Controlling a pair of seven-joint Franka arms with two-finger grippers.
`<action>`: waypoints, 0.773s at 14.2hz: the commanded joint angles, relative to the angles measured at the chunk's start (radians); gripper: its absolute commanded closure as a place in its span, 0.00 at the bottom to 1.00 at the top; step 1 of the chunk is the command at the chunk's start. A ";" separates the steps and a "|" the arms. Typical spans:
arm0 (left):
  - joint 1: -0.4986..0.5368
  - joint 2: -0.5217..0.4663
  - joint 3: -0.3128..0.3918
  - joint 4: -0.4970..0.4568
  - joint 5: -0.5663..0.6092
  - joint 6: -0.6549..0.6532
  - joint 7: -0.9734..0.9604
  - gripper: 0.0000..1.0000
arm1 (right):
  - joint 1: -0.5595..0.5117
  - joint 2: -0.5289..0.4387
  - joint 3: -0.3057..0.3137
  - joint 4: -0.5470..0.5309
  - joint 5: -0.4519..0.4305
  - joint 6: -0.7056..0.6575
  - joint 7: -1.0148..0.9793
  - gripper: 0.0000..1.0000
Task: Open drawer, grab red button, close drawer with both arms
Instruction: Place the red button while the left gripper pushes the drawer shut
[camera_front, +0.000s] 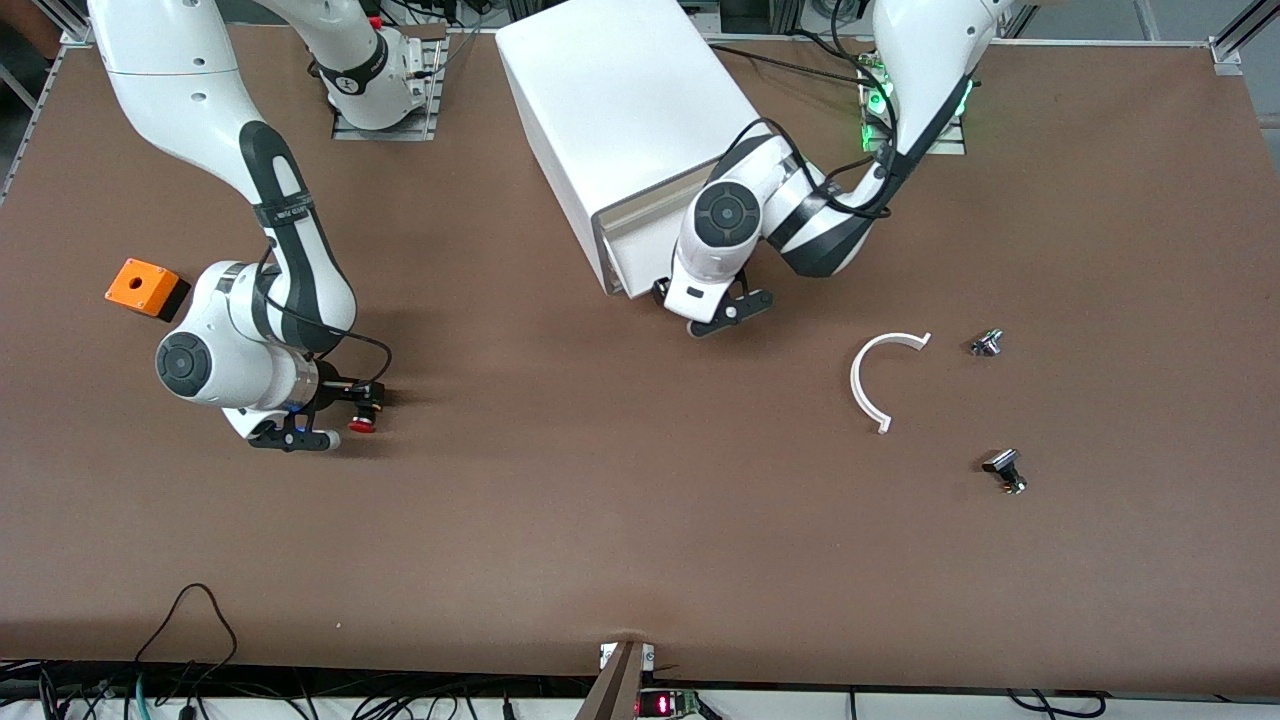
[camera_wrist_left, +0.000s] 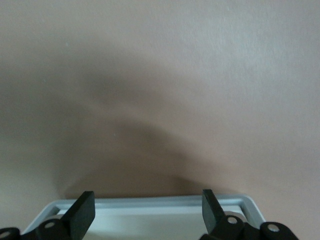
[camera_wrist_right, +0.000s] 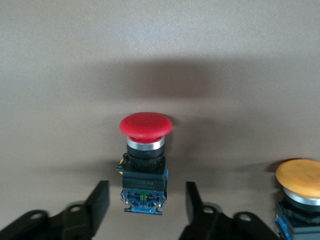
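The red-capped button (camera_wrist_right: 145, 125) lies on its side on the brown table, black-and-blue body toward my right gripper (camera_wrist_right: 147, 192). That gripper is open, its fingers either side of the blue base without touching it. In the front view the button (camera_front: 362, 425) lies at the right gripper (camera_front: 352, 415), toward the right arm's end of the table. My left gripper (camera_front: 712, 312) is open right in front of the white cabinet (camera_front: 620, 120). In the left wrist view its fingers (camera_wrist_left: 84, 207) straddle the drawer's white tray rim (camera_wrist_left: 150, 202). I cannot tell how far out the drawer stands.
A yellow-orange-capped button (camera_wrist_right: 300, 180) lies beside the red one. An orange square box with a hole (camera_front: 146, 286) sits toward the right arm's end. A white curved strip (camera_front: 866, 385) and two small dark parts (camera_front: 986, 344) (camera_front: 1005, 470) lie toward the left arm's end.
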 joint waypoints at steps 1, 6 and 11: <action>-0.001 -0.030 -0.024 -0.038 -0.010 0.009 -0.012 0.04 | -0.004 -0.039 0.005 0.013 0.018 -0.004 -0.014 0.00; -0.004 -0.002 -0.062 -0.040 -0.012 0.004 -0.009 0.02 | 0.008 -0.172 0.001 0.025 -0.103 -0.019 -0.012 0.00; -0.004 0.024 -0.094 -0.040 -0.020 0.002 -0.006 0.02 | 0.007 -0.301 0.002 0.066 -0.206 -0.136 -0.002 0.00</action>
